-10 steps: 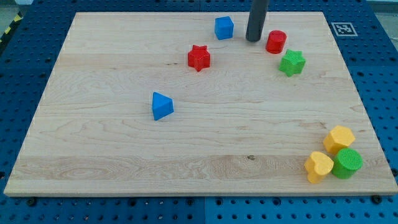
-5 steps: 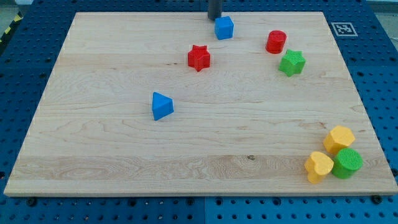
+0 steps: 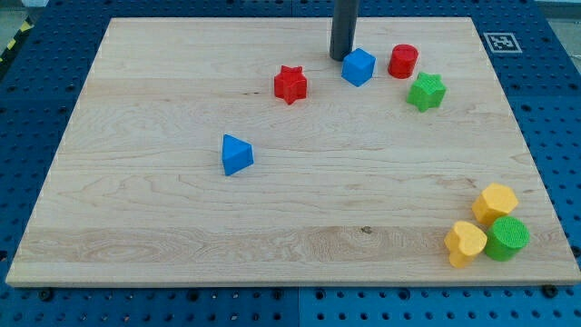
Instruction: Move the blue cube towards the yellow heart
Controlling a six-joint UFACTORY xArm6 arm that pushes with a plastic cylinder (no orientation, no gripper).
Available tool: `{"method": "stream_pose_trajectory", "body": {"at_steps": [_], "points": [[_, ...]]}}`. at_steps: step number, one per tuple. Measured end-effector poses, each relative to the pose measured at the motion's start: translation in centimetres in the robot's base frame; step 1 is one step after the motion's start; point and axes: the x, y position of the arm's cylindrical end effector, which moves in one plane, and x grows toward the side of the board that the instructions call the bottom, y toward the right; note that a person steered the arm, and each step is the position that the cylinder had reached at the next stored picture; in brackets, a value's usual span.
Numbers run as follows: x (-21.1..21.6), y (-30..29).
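The blue cube (image 3: 359, 66) sits near the view's top, a little right of centre, just left of a red cylinder (image 3: 403, 61). My tip (image 3: 341, 58) stands on the board right against the cube's upper left side. The yellow heart (image 3: 465, 242) lies far off at the view's bottom right, next to a green cylinder (image 3: 507, 238) and a yellow hexagon block (image 3: 496, 203).
A red star (image 3: 290, 84) lies left of the cube. A green star (image 3: 426, 92) lies below the red cylinder. A blue triangular block (image 3: 236, 153) sits left of centre. The wooden board (image 3: 136, 227) rests on a blue pegboard; a marker tag (image 3: 502, 42) is at top right.
My tip went from right of the cube round to its upper left, then moved down and right. The blue cube slid down and right, closer to the red cylinder.
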Motion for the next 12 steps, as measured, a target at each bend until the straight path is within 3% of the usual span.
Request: {"method": "stream_pose_trajectory", "body": {"at_steps": [1,4,6,8,10,11,12], "points": [[0.4,2.6],[3.3,2.6],[11.1,2.6],[15.6,1.3],[18.4,1.3],[16.6,1.8],[18.6,5.5]]}}
